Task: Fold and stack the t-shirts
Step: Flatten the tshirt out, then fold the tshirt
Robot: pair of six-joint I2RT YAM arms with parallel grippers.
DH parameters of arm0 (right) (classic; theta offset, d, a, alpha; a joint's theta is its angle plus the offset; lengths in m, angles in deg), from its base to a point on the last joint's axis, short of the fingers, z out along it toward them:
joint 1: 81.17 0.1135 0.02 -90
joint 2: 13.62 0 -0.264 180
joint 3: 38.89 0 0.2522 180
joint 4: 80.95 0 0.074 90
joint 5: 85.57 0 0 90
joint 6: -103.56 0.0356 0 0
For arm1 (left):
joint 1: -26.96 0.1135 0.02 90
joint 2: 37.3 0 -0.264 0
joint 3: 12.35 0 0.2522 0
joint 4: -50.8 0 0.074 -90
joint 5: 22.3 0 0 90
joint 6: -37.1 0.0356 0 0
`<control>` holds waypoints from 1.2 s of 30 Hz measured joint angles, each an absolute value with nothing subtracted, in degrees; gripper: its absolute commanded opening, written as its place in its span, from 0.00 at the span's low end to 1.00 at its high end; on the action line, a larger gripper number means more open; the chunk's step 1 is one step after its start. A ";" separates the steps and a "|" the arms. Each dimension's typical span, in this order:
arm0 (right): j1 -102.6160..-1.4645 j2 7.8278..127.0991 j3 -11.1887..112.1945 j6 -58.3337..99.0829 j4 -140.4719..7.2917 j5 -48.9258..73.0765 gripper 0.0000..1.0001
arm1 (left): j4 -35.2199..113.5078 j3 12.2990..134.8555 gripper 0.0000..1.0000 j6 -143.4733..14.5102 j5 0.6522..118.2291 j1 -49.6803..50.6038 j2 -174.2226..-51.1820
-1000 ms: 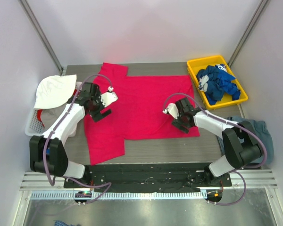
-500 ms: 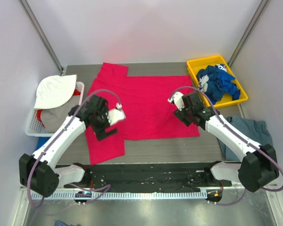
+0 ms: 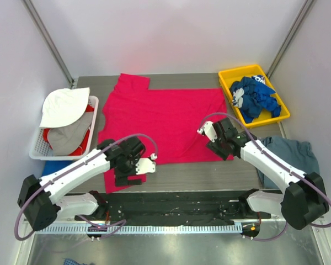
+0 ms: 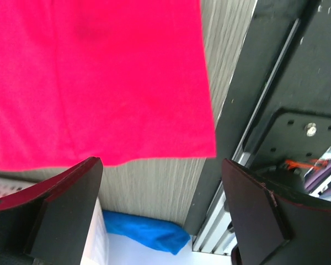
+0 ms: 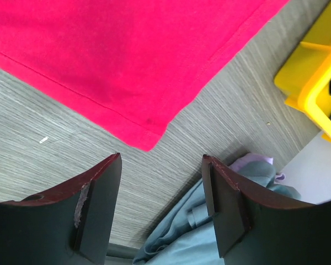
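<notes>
A bright pink-red t-shirt [image 3: 160, 118] lies spread flat in the middle of the table. My left gripper [image 3: 133, 174] hovers over its near left corner. In the left wrist view this gripper [image 4: 160, 165] is open and empty, with the shirt's edge [image 4: 99, 77] just beyond it. My right gripper [image 3: 219, 144] is at the shirt's near right corner [image 5: 149, 144]. It [image 5: 161, 160] stands open over bare table with nothing between the fingers. A slate grey-blue t-shirt [image 3: 289, 154] lies crumpled at the right, close to that gripper [image 5: 209, 232]. Royal blue t-shirts [image 3: 254, 99] fill a bin.
The yellow bin [image 3: 231, 74] stands at the back right. A white basket [image 3: 38, 146] at the left holds a white cloth [image 3: 63, 107] and grey cloth. A blue cloth [image 4: 143, 232] lies beside the basket. The black arm rail [image 3: 171, 201] runs along the near edge.
My left gripper has swung from the shirt's far left part toward me to its near left corner. My right gripper has come slightly nearer and its jaws have narrowed a little.
</notes>
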State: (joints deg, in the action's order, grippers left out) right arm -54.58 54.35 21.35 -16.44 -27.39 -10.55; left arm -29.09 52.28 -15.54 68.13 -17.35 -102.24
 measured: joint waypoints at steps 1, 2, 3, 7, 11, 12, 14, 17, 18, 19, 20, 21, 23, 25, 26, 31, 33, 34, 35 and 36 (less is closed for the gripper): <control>-54.43 54.83 21.22 -16.44 -27.50 -10.59 0.66 | -28.21 51.89 0.91 -16.63 68.37 -18.93 -103.40; -54.23 55.35 21.11 -16.42 -27.50 -10.64 0.66 | -26.92 51.52 0.91 -17.57 69.00 -20.44 -104.78; -54.10 55.79 20.98 -16.39 -27.66 -10.68 0.66 | -25.53 51.14 0.91 -18.51 69.37 -21.75 -106.11; -53.88 56.66 20.78 -16.26 -28.16 -10.90 0.66 | -17.79 48.91 0.89 -22.18 71.84 -25.90 -111.25; -53.77 56.82 20.78 -16.22 -28.79 -11.23 0.65 | -11.32 47.80 0.88 -25.46 73.31 -26.71 -114.09; -53.77 56.82 20.78 -16.22 -28.95 -11.36 0.65 | -9.74 47.49 0.87 -26.09 73.66 -26.93 -114.29; -53.75 56.82 20.67 -16.24 -29.41 -11.58 0.65 | -6.62 46.68 0.86 -27.52 74.44 -27.58 -114.31; -53.73 56.93 20.54 -16.24 -29.60 -12.01 0.64 | -2.73 45.09 0.85 -28.96 75.21 -28.61 -114.75; -53.73 56.95 20.52 -16.24 -29.69 -12.10 0.64 | -1.85 44.78 0.85 -29.29 75.21 -28.83 -115.31; -53.73 56.93 20.52 -16.24 -29.76 -12.21 0.64 | -1.13 44.54 0.85 -29.83 75.19 -29.07 -116.06; -53.73 56.95 20.50 -16.26 -29.84 -12.30 0.64 | -0.46 44.30 0.85 -30.14 75.21 -29.27 -116.74; -53.73 56.93 20.50 -16.26 -29.91 -12.41 0.64 | 0.18 44.04 0.85 -30.36 75.19 -29.46 -117.24; -53.73 56.93 20.28 -16.26 -30.02 -12.62 0.63 | 1.05 43.47 0.85 -30.75 75.19 -29.92 -117.57; -53.73 56.93 19.86 -16.29 -30.17 -12.76 0.63 | 1.51 43.21 0.84 -31.12 75.23 -30.21 -117.54; -53.73 56.93 19.71 -16.29 -30.19 -12.89 0.63 | 1.53 43.21 0.83 -31.25 75.25 -30.29 -117.57; -53.73 56.93 19.07 -16.29 -30.37 -13.06 0.62 | 1.60 43.14 0.70 -31.60 74.93 -30.36 -117.83; -53.73 56.79 18.59 -16.37 -30.63 -13.11 0.61 | 1.56 43.12 0.64 -31.62 74.51 -30.40 -118.02; -53.73 56.73 18.33 -16.46 -30.72 -13.11 0.60 | 1.56 43.12 0.60 -31.65 74.42 -30.40 -118.11; -53.73 56.62 18.00 -16.50 -30.74 -13.22 0.60 | 1.45 43.12 0.50 -31.56 73.99 -30.47 -118.29; -53.73 56.38 17.54 -16.57 -30.78 -13.28 0.59 | 1.45 43.12 0.46 -31.60 73.92 -30.58 -118.44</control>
